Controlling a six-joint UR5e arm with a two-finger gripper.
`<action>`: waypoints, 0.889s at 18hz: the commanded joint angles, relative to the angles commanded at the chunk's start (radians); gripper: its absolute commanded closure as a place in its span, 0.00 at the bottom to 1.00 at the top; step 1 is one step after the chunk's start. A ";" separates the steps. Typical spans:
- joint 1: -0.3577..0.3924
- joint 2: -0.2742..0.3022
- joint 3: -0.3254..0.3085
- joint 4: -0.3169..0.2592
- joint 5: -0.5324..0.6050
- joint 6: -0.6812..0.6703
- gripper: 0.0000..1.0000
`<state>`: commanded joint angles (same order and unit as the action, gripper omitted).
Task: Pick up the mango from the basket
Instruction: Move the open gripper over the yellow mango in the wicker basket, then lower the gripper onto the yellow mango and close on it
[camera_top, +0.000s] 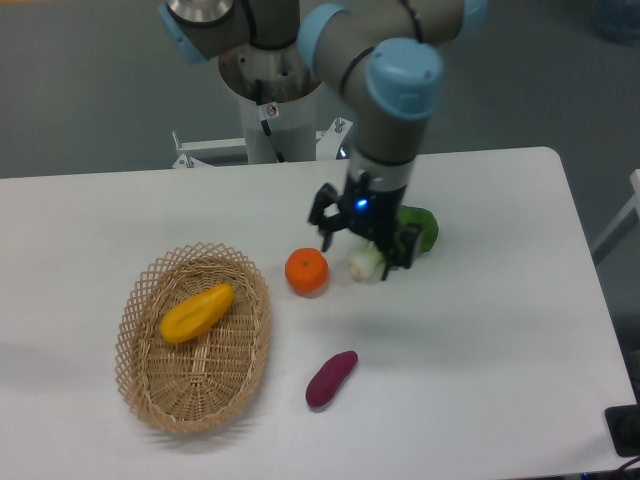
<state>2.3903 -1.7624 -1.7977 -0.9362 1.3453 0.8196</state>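
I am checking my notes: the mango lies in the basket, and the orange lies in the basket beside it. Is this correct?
Not quite. The camera view shows the mango in the basket, but the orange sits on the table, outside the basket, to the right of its rim.

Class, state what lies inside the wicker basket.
Only the mango lies inside the basket. The woven floor directly beneath the fruit is covered, so nothing can be seen there.

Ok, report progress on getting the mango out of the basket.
Nothing looks done yet: the mango lies in the basket, untouched. The gripper hangs over the table by the orange and a green vegetable, jaws apart and holding nothing. Reaching the basket, grasping and lifting are all left.
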 joint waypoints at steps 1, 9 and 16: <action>-0.037 -0.012 -0.011 0.032 0.008 -0.025 0.00; -0.192 -0.054 -0.051 0.063 0.075 -0.045 0.00; -0.278 -0.112 -0.051 0.086 0.094 -0.050 0.00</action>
<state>2.1123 -1.8745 -1.8484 -0.8499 1.4389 0.7700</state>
